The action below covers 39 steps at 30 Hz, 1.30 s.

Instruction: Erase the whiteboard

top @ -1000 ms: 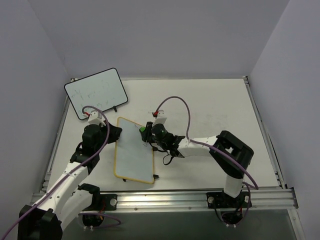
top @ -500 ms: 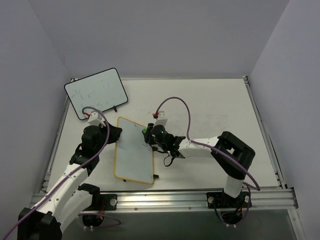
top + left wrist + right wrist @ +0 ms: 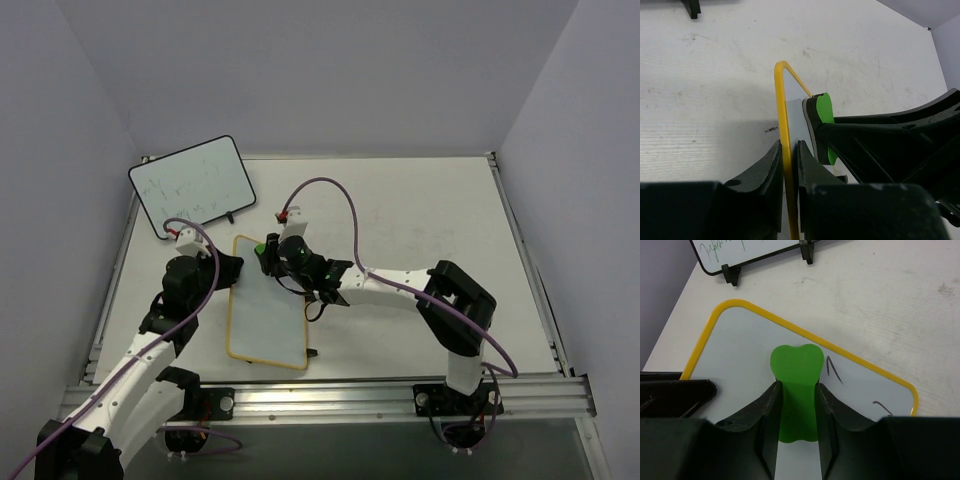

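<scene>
The whiteboard (image 3: 265, 310) with a yellow rim stands tilted on the table in front of both arms. My left gripper (image 3: 232, 268) is shut on its left rim (image 3: 786, 165). My right gripper (image 3: 268, 255) is shut on a green eraser (image 3: 796, 390) and holds it on the board's far end (image 3: 735, 347). Two short black pen marks (image 3: 832, 370) remain on the board beside the eraser, near the rim. The eraser also shows in the left wrist view (image 3: 824, 117).
A black-rimmed whiteboard (image 3: 192, 184) with green writing stands at the back left on its feet (image 3: 730, 275). The table's metal rail (image 3: 330, 400) runs along the near edge. Purple cables loop over both arms.
My right gripper has slid the green eraser left and toward the far end of the board. My left gripper has kept its hold on the rim.
</scene>
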### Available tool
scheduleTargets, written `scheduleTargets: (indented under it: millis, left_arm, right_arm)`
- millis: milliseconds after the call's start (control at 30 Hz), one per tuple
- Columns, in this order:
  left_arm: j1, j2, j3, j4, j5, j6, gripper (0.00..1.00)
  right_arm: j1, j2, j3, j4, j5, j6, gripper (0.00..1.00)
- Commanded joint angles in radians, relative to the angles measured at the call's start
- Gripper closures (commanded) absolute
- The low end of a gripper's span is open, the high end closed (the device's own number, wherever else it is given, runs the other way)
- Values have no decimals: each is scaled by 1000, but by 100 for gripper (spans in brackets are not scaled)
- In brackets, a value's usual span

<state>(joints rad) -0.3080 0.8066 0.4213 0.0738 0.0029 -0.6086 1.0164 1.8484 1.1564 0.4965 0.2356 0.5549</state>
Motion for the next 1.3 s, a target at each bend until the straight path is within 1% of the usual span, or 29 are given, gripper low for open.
scheduleTargets:
  millis: [0,333,700,867,1133,1267]
  left_arm:
    - [-16,-20,-13,87,52,81,98]
    - [-17,-67,-72,205,78,113,98]
    - [-22,-76,-95,241,80,124,98]
    - [-26,-81,-96,242,80,127,98]
    - [-29,-84,-96,236,71,130,98]
    - [-31,-78,-93,239,71,127,98]
  right_arm:
    - [18,32,19,-36,-33,5,100]
    - [-27,-3,-69,-56,14,31,100]
    - [-58,-15,-139,-70,34,51,100]
    - [-62,-9,-121,-70,14,42,100]
    - [-44,-8,-21,-79,-21,19,100]
    - [-29,-11,-40,-41,-22,33,100]
